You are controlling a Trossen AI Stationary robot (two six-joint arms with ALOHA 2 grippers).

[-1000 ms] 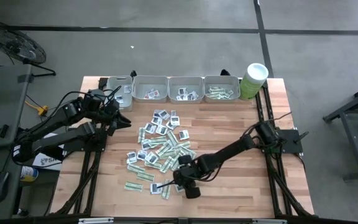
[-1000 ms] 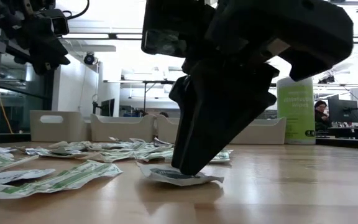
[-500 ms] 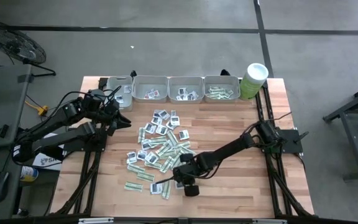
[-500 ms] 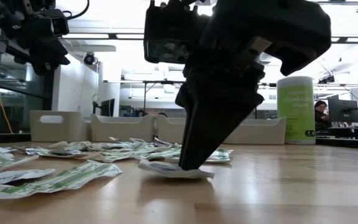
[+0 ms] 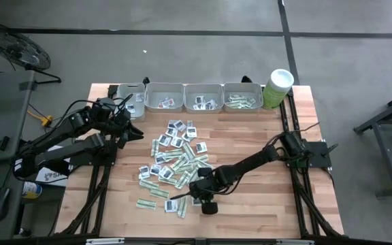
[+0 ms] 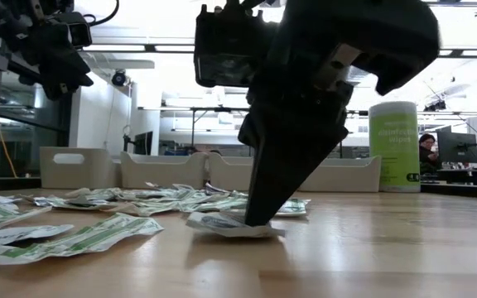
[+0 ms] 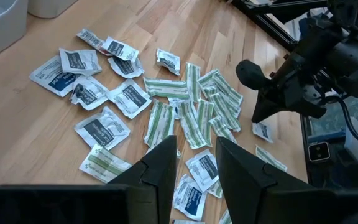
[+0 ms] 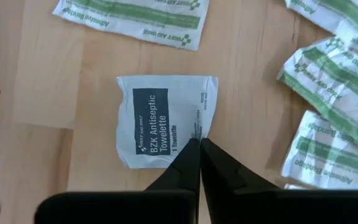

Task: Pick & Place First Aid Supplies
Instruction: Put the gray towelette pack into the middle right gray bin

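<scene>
Right wrist view: right gripper (image 8: 199, 142) pinches towelette sachet (image 8: 164, 119) edge.

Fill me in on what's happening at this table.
The right tool is down on the table with its fingers pinched shut on the edge of a white BZK towelette sachet, near the loose pile of first aid sachets. The left tool hangs above the table's far left part, holding nothing.

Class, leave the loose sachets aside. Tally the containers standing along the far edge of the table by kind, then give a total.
Grey trays: 4
Pale green tub with white lid: 1
Total: 5
</scene>
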